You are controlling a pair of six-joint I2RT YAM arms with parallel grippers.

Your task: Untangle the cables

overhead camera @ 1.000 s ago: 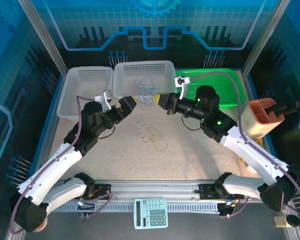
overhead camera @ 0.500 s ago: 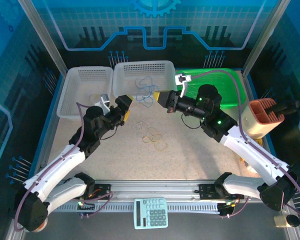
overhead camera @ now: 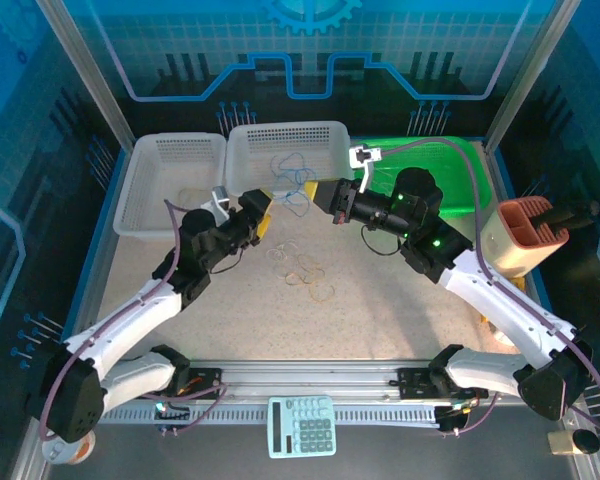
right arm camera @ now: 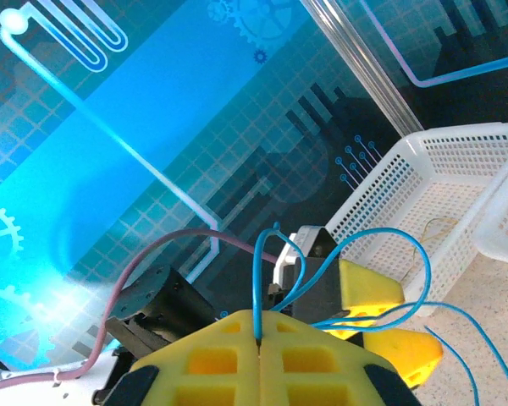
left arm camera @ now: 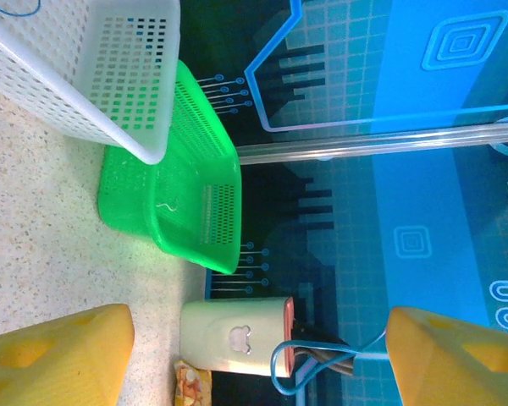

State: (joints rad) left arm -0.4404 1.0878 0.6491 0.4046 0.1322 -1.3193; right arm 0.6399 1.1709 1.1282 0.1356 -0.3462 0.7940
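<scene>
A bunch of blue cables (overhead camera: 294,187) hangs between my two grippers at the front rim of the middle white basket (overhead camera: 285,132). My right gripper (overhead camera: 327,197) is shut on one blue cable (right arm camera: 256,288), which rises from its closed yellow fingertips and loops off to the right. My left gripper (overhead camera: 259,216) stands open just left of the bunch. A blue cable loop (left arm camera: 309,375) lies between its yellow fingers (left arm camera: 55,355), reaching to the right one. Several yellow-tan and pale cables (overhead camera: 306,270) lie loose on the table in front of the basket.
A second white basket (overhead camera: 170,150) stands at the back left and a green basket (overhead camera: 450,165) at the back right. A beige holder with tools (overhead camera: 520,235) is at the right edge. A calculator (overhead camera: 302,425) lies by the front rail.
My left gripper has turned and come down a little, staying near the blue cables, and its jaws have narrowed somewhat. The right gripper has stayed put, shut on the blue cable.
</scene>
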